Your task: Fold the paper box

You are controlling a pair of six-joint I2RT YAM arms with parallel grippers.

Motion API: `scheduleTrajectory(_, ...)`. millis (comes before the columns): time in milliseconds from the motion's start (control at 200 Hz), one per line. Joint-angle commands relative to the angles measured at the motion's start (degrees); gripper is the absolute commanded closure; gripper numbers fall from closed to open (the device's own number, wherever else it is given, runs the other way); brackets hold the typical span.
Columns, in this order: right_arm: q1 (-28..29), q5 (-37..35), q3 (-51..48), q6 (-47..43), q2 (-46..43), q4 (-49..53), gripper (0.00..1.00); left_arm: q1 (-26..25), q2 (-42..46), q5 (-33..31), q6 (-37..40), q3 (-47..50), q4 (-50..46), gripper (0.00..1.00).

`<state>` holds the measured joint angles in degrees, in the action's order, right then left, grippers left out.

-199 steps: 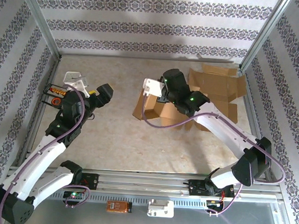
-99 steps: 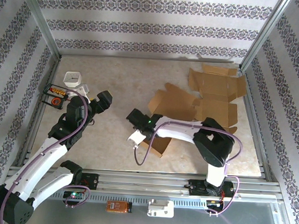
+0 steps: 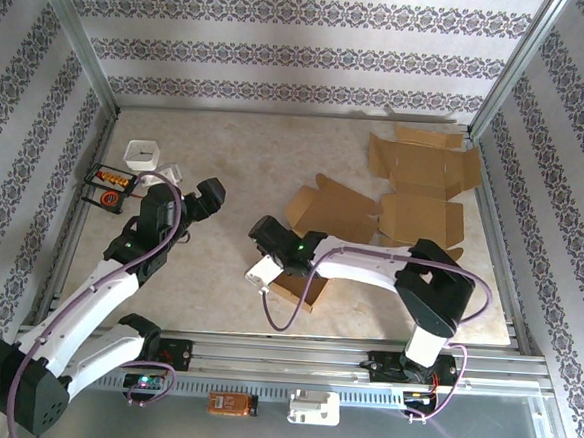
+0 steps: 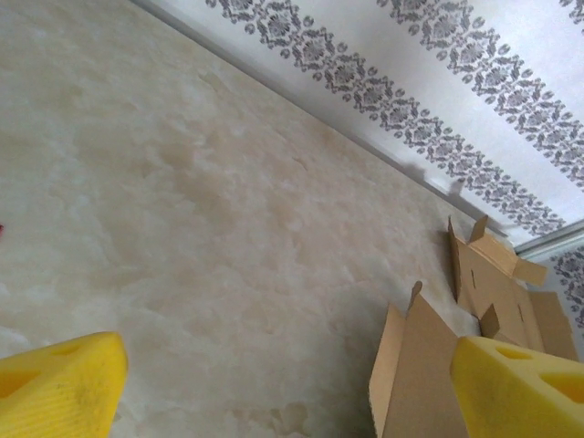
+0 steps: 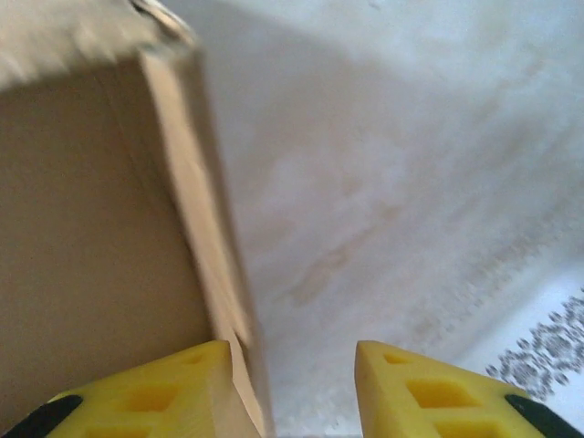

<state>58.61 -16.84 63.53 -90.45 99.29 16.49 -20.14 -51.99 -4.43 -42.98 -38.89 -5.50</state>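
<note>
Right pincer: spread apart where a second ago it was pressed shut. Its yellow fingers now show bare desk between them, and the box's cardboard edge lies against the inner side of the left finger, not pinched.
Right arm: a second ago it reached out over the middle of the desk, lifting the box. It has since swung back and now lies folded low across the middle.
Paper box: lowered at mid-desk. It lies there part-opened with its flaps splayed and its near corner at the right pincer.
Left pincer: spread wide and holding nothing, above the desk left of the box. It has edged slightly closer over the last second.
Spare flat cardboard blank: unmoved at the far right.
Meaning for the task: this looks like a repositioning and release. The box now seems to be within reach of both arms, but its lid is still open.
</note>
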Motion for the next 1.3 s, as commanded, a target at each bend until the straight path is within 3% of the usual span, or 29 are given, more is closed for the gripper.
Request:
scheduleTrajectory(0,-0.9,-3.2,-0.1,2.9,-3.9,-0.8,0.58,0.1,-1.8,4.2,2.1,-0.2,4.5,0.07)
scheduleTrajectory(120,-2.0,-3.0,4.2,22.9,-8.2,0.2,0.56,0.1,-4.4,9.7,6.3,-1.5,6.0,0.07)
scheduleTrajectory(260,-8.4,1.7,5.4,59.4,-15.5,0.6,0.46,-0.1,-7.8,19.7,10.8,-3.4,8.5,0.05)
scheduleTrajectory(350,-14.7,3.6,3.3,80.9,-20.5,1.7,0.36,-1.1,-10.2,25.2,13.1,-5.3,9.4,0.02)
scheduleTrajectory(595,-35.6,23.8,-10.7,118.4,-32.6,-1.0,0.24,-10.2,-15.9,32.8,24.8,-11.6,7.0,0.00)
scheduleTrajectory(780,-46.9,29.1,-20.1,130.6,-33.9,-1.9,0.13,-20.4,-21.9,36.7,38.0,-17.7,0.1,0.00)
scheduleTrajectory(979,-50.3,27.3,-26.6,135.0,-31.2,-5.5,0.10,-26.3,-24.9,39.1,48.3,-19.8,-3.5,0.00)
scheduleTrajectory(1139,-50.8,29.3,-28.2,135.3,-25.7,-11.8,0.12,-27.7,-26.6,38.9,51.6,-21.4,-7.6,0.00)
scheduleTrajectory(1299,-50.6,34.3,-26.3,135.8,-18.6,-16.0,0.24,-28.5,-26.8,36.9,52.3,-21.5,-9.0,0.00)
